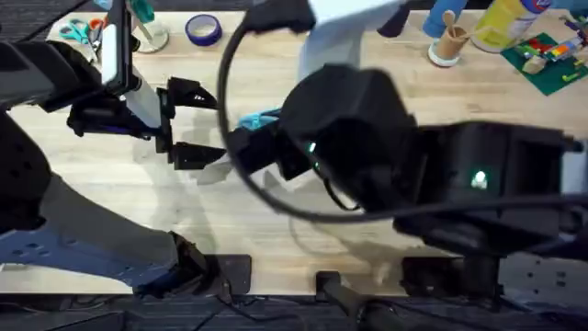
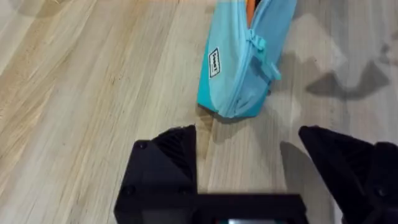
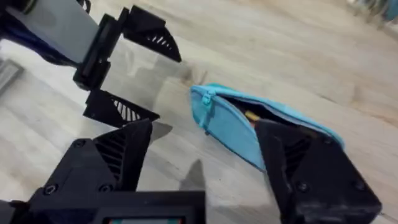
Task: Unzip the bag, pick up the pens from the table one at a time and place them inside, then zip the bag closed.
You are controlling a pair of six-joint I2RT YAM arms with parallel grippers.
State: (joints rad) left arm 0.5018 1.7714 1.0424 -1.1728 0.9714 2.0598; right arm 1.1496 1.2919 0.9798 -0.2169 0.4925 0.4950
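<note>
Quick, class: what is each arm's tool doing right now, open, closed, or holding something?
Left tool: open, empty, just short of the bag.
Right tool: open, empty, over the bag.

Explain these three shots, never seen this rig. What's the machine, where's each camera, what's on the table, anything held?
Two robot arms work at a wooden table. One camera looks down from above the arms' bases; the other two sit on the wrists, each showing its own two black fingers at the bottom edge. The left gripper is open and holds nothing. The right gripper is also open, with the light blue bag lying between and just beyond its fingers. The bag's zipper is open and something orange and yellow shows inside. At the table's far edge are scissors, a roll of tape, a cup of wooden sticks and toy bricks.
</note>
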